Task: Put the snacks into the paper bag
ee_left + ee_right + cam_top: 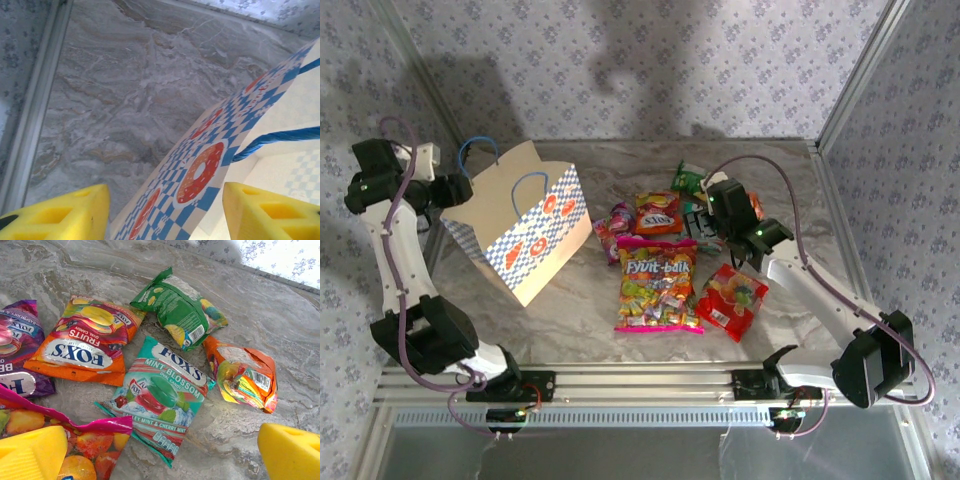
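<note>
The paper bag [532,228] stands at the left of the table [770,170], close to the snacks, which all lie loose in the middle and right. None is in the bag yet.

The left gripper [165,215] sits at the bag's far-left rim, jaws partly open and astride one printed wall, one finger outside and one over the pale inside. It has hold of nothing that I can see. If it closes and pulls unevenly, I think the light bag could tip or its mouth fold shut.

The right gripper [162,455] hovers well above the teal packet [160,395], jaws as wide as they go and empty. That packet lies flat on the marble, so I suspect the fingers may scrape the table or skid off the glossy film.

The teal packet's near-left corner lies just beside the big pink bag [75,440], and the orange packet [90,340] is close on its left. A wide pinch could catch a neighbour or shove the packets about. The carry across to the bag looks long enough for a poor grip to let go.
</note>
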### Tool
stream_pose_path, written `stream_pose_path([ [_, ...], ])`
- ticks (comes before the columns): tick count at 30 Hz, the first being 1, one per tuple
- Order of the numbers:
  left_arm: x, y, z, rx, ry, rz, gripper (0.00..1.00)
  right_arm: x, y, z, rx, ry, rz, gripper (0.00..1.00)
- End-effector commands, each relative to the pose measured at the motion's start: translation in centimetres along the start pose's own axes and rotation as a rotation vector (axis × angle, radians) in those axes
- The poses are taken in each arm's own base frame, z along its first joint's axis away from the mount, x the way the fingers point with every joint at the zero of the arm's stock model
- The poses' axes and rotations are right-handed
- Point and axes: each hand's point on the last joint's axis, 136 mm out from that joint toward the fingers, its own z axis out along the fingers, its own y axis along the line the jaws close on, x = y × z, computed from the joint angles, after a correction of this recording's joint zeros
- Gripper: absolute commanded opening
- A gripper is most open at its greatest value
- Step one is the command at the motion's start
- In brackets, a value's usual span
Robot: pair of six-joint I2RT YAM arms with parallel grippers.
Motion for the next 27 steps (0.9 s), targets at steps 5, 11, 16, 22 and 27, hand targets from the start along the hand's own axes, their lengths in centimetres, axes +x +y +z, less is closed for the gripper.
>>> stream_pose_path([
  [5, -1.7, -2.4, -1.0, 0.127, -0.078, 0.023, 0.61, -0.4, -0.2, -0.6, 0.016, -0.006, -0.005, 1.0],
  [11, -1.6, -2.2, -0.2, 0.137, -0.058, 0.024, 0.6, 0.2, -0.3, -0.4, 0.032, 0.005, -0.012, 1.0],
  [16, -1.5, -2.2, 0.8, 0.168, -0.04, 0.021, 0.58, 0.5, -0.2, -0.3, 0.032, 0.014, -0.009, 1.0],
  [22, -1.3, -2.1, 1.3, 0.175, -0.036, 0.024, 0.57, 0.9, -0.5, -0.2, 0.047, 0.019, -0.012, 1.0],
  [27, -1.3, -2.3, 1.4, 0.187, -0.039, 0.023, 0.45, 1.0, -0.4, -0.1, 0.046, 0.018, -0.014, 1.0],
])
